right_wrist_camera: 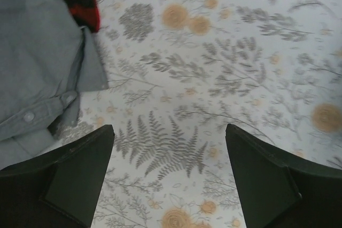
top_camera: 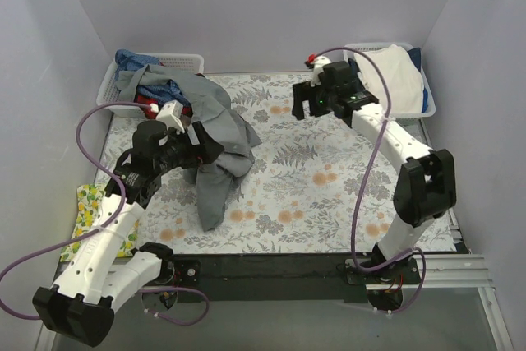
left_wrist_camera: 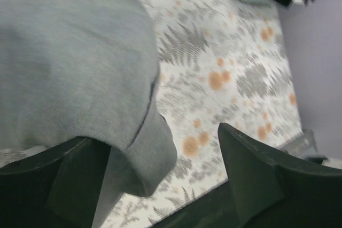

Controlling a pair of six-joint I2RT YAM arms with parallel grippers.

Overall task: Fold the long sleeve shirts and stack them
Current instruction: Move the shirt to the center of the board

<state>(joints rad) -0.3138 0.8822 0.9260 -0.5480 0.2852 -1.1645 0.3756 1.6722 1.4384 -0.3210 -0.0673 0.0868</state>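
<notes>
Though tasked with folding and stacking the long sleeve shirts [top_camera: 197,96], has only some folded so far, stacked in the far-right basket. Shows the grey shirt [top_camera: 220,150] heaped and rumpled on the left of the fern-print cover [top_camera: 329,178] over the surface [top_camera: 271,267], upper end trailing toward the white basket [top_camera: 185,61] at the far left corner, lower end pointing at the near edge. Shows the red-black plaid shirt [top_camera: 149,108] peeking from under it by the basket, the blue checked shirt [top_camera: 136,62] bunched inside. Holds the left hand [left_wrist_camera: 152,142] just over the heap, fingers [left_wrist_camera: 69,180] apart and clamped on nothing, grey cloth lying across one finger and sagging into the gap. Hangs the right hand [right_wrist_camera: 170,132] above bare cover near the far middle, fingers [right_wrist_camera: 69,174] wide apart and empty, the grey shirt just off to one side.

Seems to be at the spreading-out step. To do it well: draw the left hand clear of the draped cloth first, so as not to drag the heap; then pinch two well-separated corners, one per hand, and pull apart toward the open middle until flat, sleeves out. Take one layer only; avoid snagging the plaid underneath. Leave alone the lemon-print cloth [top_camera: 89,207] at the near left and the folded shirts [top_camera: 394,67] in the far-right basket [top_camera: 429,98].
</notes>
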